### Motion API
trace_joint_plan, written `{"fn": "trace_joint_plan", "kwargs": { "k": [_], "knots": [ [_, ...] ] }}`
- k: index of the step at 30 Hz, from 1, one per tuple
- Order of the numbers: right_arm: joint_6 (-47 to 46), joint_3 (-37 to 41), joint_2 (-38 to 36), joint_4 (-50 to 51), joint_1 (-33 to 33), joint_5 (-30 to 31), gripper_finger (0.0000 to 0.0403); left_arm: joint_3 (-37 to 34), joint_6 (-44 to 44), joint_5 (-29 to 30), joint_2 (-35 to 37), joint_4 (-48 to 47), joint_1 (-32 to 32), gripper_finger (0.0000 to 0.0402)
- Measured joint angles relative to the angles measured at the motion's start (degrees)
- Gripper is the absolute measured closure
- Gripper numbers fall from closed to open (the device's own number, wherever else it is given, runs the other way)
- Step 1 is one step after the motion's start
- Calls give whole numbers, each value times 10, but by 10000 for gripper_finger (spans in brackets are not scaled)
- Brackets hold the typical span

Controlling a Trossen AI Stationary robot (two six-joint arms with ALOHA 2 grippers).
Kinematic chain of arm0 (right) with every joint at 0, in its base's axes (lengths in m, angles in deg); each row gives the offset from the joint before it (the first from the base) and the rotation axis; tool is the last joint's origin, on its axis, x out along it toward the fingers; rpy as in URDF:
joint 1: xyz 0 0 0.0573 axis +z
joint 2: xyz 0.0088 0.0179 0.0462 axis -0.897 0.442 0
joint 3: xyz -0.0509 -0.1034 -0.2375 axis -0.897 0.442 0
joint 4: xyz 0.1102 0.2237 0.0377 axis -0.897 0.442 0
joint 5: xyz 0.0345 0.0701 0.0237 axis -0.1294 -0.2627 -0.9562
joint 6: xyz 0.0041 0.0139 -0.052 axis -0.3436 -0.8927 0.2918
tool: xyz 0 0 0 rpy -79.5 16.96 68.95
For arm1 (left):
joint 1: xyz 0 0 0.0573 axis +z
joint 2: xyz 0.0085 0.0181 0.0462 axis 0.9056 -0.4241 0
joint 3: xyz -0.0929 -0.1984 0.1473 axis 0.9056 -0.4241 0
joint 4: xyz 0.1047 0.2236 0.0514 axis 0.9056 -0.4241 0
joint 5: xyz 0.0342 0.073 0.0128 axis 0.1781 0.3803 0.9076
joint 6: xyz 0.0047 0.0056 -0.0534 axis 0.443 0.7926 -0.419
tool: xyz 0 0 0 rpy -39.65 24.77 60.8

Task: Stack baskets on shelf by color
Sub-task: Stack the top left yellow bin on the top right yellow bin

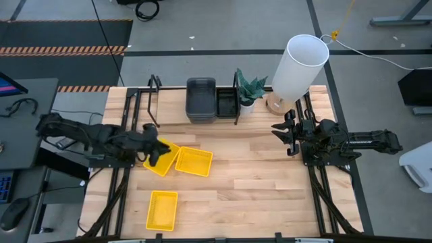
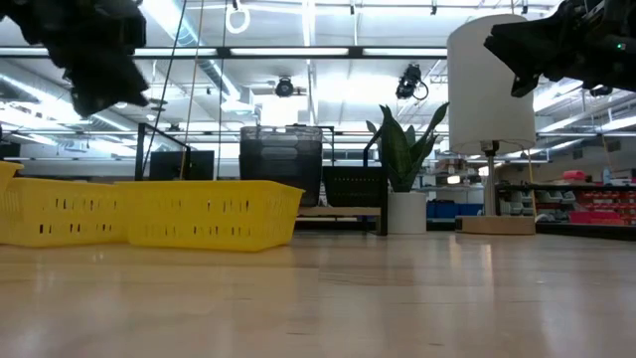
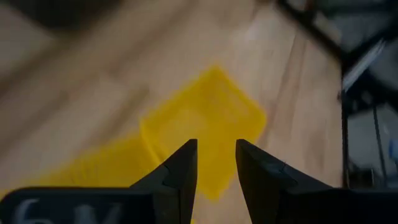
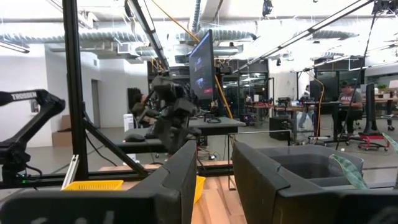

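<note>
1. Hovering at the left of the high view, the left gripper (image 1: 156,150) is sitting above the near edge of a yellow basket (image 1: 162,159); in its wrist view the two dark fingers (image 3: 184,171) are standing slightly apart with nothing between them, pointing down at yellow plastic below.
2. Lying just right of that basket, and touching it at one corner, a second yellow basket (image 1: 194,161) is resting tilted on the wooden tabletop (image 1: 270,182) at centre frame.
3. Sitting apart from both, a third yellow basket (image 1: 162,208) is occupying the lower left of the high view, near the table's front edge.
4. Standing at the upper centre of the high view, the shelf (image 1: 174,113) is carrying a stack of dark grey baskets (image 1: 201,98), with a black mesh basket (image 1: 226,103) just to their right; how many are in each stack cannot be told.
5. Flanking the shelf's right end, a small potted plant (image 1: 249,91) and a white cylinder (image 1: 298,67) are standing toward the upper right.
6. Waiting at the right of the high view, the right gripper (image 1: 283,133) is hanging above bare table, well apart from every basket; its fingers (image 4: 180,174) are showing a clear gap in the wrist view and are holding nothing.
7. Appearing in the low view, the yellow baskets are filling the left, with the grey stack behind them at centre.
</note>
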Motion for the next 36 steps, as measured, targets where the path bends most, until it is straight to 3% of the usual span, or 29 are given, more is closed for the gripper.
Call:
{"fn": "trace_joint_plan", "kwargs": {
  "k": [7, 12, 17, 22, 30, 36],
  "knots": [
    [0, 0, 0, 0, 0, 0, 294, 47, -86, -167, -104, -83, -4, 285],
    [0, 0, 0, 0, 0, 0, 294, 65, -107, -198, -179, -93, -42, 285],
    [0, 0, 0, 0, 0, 0, 294, 120, -116, -195, -259, -151, -94, 285],
    [0, 0, 0, 0, 0, 0, 294, 186, -101, -143, -325, -251, -131, 285],
    [0, 0, 0, 0, 0, 0, 294, 197, -121, -63, -377, -222, -128, 285],
    [0, 0, 0, 0, 0, 0, 294, 197, -164, -51, -406, -226, -102, 256]
  ]
}}
